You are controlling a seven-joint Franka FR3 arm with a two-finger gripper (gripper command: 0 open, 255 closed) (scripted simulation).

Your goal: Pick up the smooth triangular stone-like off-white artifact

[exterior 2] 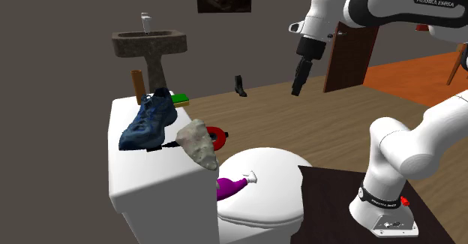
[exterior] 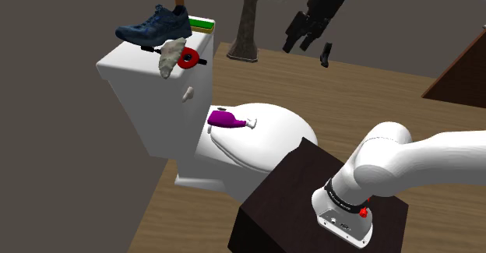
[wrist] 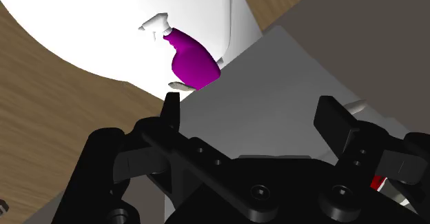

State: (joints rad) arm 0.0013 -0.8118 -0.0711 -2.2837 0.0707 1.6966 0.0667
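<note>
Fingers (wrist: 170, 112) stand wide open w/ nothing btw them, high up in the air. On the toilet tank (exterior: 144, 88), going from the shoulder view's left: blue shoe (exterior: 156, 24), then the off-white stone (exterior: 168, 59) at the tank's front edge, red ring (exterior: 188, 57) just beside it. Purple bottle (exterior: 227, 119) lies lower, on the toilet lid (exterior: 272, 131). Nothing done yet. Left to do: go to the stone, close on it & lift.

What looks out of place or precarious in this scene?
The off-white stone overhangs the front edge of the toilet tank, tilted, so it looks precarious. A blue sneaker sits on the tank top, and a purple spray bottle lies on its side on the toilet lid. Nothing looks spilled or broken.
</note>
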